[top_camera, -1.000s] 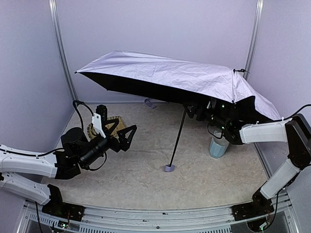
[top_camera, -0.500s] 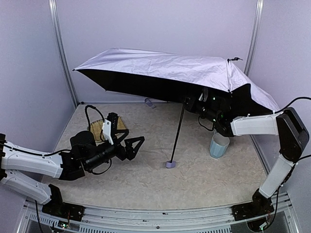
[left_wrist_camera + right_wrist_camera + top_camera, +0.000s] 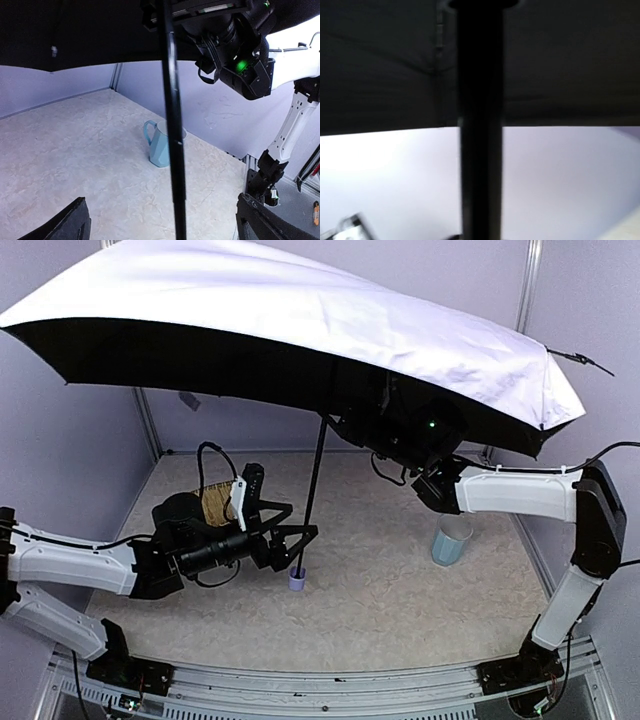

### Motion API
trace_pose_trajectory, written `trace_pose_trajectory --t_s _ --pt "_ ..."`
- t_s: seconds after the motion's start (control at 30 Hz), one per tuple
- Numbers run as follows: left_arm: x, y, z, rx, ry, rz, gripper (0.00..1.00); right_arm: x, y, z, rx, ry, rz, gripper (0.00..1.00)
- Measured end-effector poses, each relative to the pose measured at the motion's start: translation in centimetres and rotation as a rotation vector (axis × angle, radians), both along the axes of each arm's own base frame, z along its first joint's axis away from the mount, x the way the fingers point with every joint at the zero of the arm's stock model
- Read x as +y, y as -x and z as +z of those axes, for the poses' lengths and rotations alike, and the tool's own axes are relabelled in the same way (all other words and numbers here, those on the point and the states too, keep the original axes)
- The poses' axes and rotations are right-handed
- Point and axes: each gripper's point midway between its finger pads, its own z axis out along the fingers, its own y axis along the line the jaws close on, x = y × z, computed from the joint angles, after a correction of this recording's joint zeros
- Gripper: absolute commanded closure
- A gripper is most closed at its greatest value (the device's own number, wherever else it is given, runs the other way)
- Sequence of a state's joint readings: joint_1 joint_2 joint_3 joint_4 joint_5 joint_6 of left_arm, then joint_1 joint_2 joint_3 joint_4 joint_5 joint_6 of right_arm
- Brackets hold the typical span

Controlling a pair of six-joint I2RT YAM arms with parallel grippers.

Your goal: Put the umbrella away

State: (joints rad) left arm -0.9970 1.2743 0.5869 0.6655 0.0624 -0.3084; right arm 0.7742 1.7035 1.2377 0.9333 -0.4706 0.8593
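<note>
Lilac walls [image 3: 250, 430] on three sides — silver corner posts [image 3: 527, 280]; beige mottled tabletop [image 3: 400, 610], even light.

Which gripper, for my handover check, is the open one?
The left gripper: fingers wide apart either side of the umbrella shaft; the right gripper clamps it higher up.

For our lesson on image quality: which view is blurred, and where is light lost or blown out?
Right wrist view: the shaft, a close blur. Left wrist view: cup sharp, canopy underside black. Top external view: the umbrella glares white on top.
</note>
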Motion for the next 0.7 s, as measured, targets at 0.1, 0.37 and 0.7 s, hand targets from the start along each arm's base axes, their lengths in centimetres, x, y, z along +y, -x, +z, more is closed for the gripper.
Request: trace_pose_trajectory --t_s 0.1,0.37,0.7 --pt "-0.1 0.0 0.4 0.022 0.024 -0.041 0.06 0.8 1.8 1.1 -0.035 -0.021 0.079 1.0" --pt "-0.2 1.3 1.2 0.049 0.082 -0.14 0.22 1.8 3.7 1.3 -0.079 0.0 0.171 1.0" --pt "0.4 1.9 1.9 0.02 0.128 -0.153 0.37 2.4 4.3 1.9 -0.107 -0.003 0.206 1.0"
